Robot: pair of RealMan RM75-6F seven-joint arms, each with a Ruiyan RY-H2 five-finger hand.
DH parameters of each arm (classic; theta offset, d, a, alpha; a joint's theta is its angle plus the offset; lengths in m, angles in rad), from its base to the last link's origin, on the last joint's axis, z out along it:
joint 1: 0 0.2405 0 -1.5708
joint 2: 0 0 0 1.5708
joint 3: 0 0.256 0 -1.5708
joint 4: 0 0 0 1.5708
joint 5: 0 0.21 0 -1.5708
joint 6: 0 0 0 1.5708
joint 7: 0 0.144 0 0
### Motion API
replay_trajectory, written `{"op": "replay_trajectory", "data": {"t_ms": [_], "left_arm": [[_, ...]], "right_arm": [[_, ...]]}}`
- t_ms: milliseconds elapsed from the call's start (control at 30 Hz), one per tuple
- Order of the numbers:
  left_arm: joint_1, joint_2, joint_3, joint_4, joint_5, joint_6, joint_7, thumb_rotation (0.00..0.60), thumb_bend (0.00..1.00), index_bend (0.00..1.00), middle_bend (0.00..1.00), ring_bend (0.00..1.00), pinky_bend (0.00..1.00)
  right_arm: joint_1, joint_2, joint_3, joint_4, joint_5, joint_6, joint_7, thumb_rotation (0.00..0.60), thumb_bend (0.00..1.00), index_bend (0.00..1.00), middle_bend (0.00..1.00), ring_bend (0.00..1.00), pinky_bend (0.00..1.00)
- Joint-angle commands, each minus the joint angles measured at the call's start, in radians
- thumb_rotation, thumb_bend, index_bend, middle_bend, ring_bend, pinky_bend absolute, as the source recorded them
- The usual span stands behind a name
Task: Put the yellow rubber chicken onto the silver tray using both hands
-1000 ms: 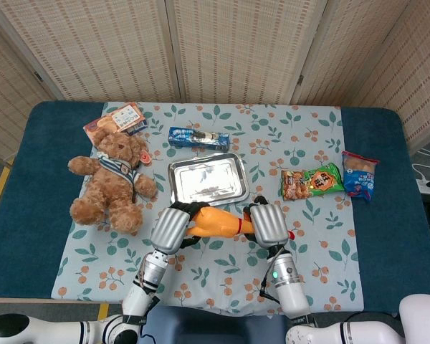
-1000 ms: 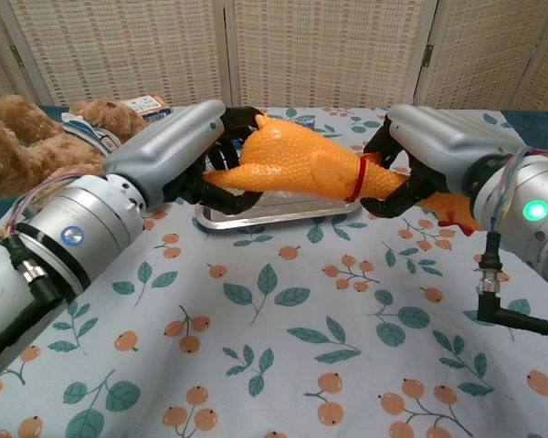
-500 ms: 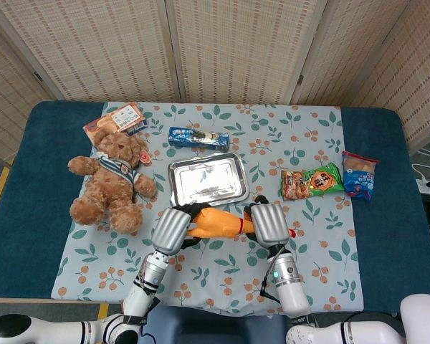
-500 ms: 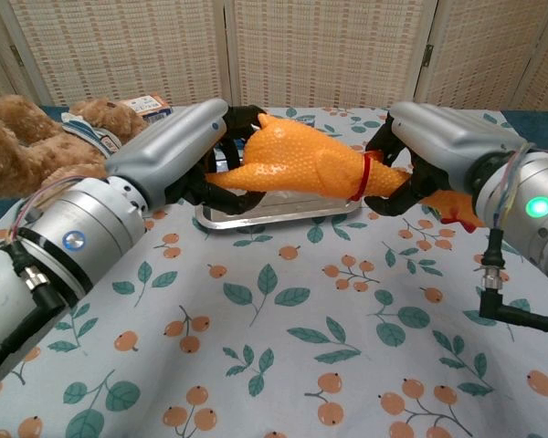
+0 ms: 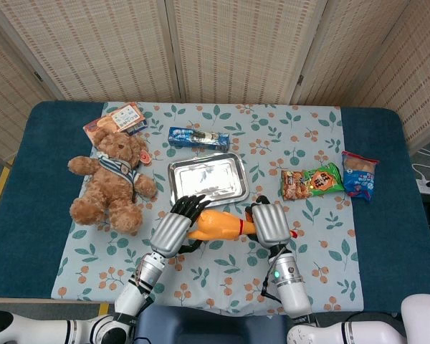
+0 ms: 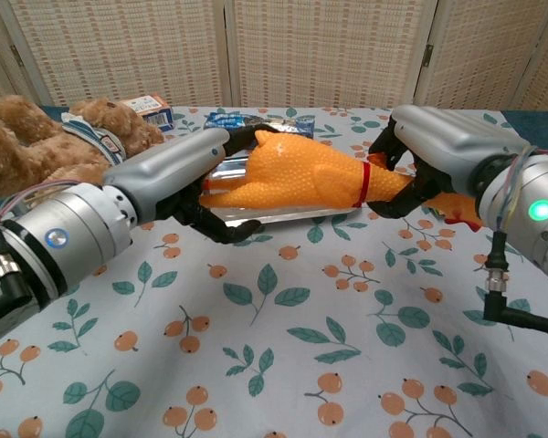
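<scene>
Rubber chicken held by the right hand as the left lets go, just short of the tray

The yellow rubber chicken (image 6: 301, 178) is held clear of the tabletop (image 5: 222, 269), lying lengthwise between the hands just on the near side of the silver tray (image 5: 206, 179). Its leg end is being released by the left hand (image 6: 196, 182), whose fingers have opened around it, while its neck, by the red band, is clasped by the right hand (image 6: 420, 164). The toy is long and soft, but the right hand's hold alone is enough to keep it up. Placement on the tray is not yet made.
</scene>
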Motion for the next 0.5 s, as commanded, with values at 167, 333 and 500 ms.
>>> {"op": "replay_trajectory", "data": {"t_ms": [167, 333, 500], "left_arm": [[0.018, 0.08, 0.007, -0.08, 0.015, 0.012, -0.018, 0.6, 0.32, 0.0, 0.0, 0.0, 0.03], [0.044, 0.174, 0.013, -0.101, 0.047, 0.035, -0.05, 0.6, 0.33, 0.0, 0.0, 0.0, 0.03], [0.128, 0.327, 0.069, -0.134, 0.086, 0.08, -0.135, 0.6, 0.33, 0.0, 0.0, 0.0, 0.03]], "right_arm": [[0.0, -0.003, 0.006, 0.019, 0.007, -0.004, 0.007, 0.6, 0.32, 0.87, 0.59, 0.8, 0.99], [0.002, 0.003, 0.016, 0.033, 0.011, -0.007, 0.012, 0.6, 0.32, 0.87, 0.59, 0.8, 0.99], [0.032, -0.003, 0.074, 0.096, 0.052, -0.036, 0.017, 0.6, 0.32, 0.87, 0.59, 0.8, 0.99]]}}
